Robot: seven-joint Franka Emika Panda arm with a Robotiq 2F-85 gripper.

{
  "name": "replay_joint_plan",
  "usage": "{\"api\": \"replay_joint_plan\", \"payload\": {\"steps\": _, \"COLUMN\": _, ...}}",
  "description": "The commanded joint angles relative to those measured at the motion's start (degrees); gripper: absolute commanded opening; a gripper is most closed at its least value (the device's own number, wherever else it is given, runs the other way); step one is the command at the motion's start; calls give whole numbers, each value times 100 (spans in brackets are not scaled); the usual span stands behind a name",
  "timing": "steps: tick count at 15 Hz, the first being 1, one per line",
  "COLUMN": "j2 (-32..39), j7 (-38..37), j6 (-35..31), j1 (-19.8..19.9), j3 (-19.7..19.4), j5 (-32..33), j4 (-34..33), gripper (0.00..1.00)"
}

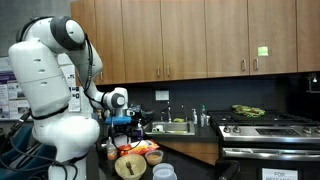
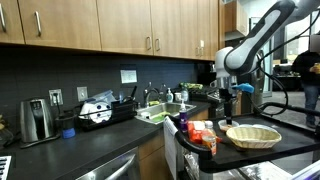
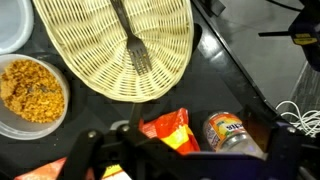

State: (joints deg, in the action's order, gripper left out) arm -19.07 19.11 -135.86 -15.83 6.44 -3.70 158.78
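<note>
My gripper (image 3: 185, 152) hangs open above a black counter, its dark fingers (image 3: 86, 152) spread wide at the bottom of the wrist view. Between them are a red-orange snack bag (image 3: 168, 128) and an upright bottle. Nothing is held. Beyond them sits an oval wicker basket (image 3: 80, 50) with a metal fork (image 3: 130, 40) inside. A bowl of orange-brown snacks (image 3: 30, 92) stands to the left. In both exterior views the gripper (image 1: 124, 119) (image 2: 229, 96) hovers above the basket (image 1: 130, 166) (image 2: 253, 135) and the bag (image 2: 201, 136).
A white dish (image 3: 10, 25) sits at the basket's far left. The counter edge runs diagonally on the right, with white cables (image 3: 296, 116) on the floor below. A sink (image 1: 178, 126), stove (image 1: 265, 125), kettle (image 2: 35, 120) and dish rack (image 2: 100, 112) line the back counter.
</note>
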Motion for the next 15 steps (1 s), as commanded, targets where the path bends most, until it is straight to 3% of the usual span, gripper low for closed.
{"api": "replay_joint_plan", "payload": {"steps": 1, "j2": 11, "j7": -144, "j6": -174, "j1": -156, "j3": 173, "j5": -54, "j4": 36, "gripper": 100}}
{"api": "replay_joint_plan", "payload": {"steps": 8, "j2": 325, "j7": -408, "j6": -572, "j1": -214, "j3": 478, "j5": 110, "j4": -2, "gripper": 100}}
{"api": "replay_joint_plan", "payload": {"steps": 15, "j2": 551, "j7": -1279, "j6": -899, "j1": 144, "j3": 581, "j5": 815, "j4": 7, "gripper": 100}}
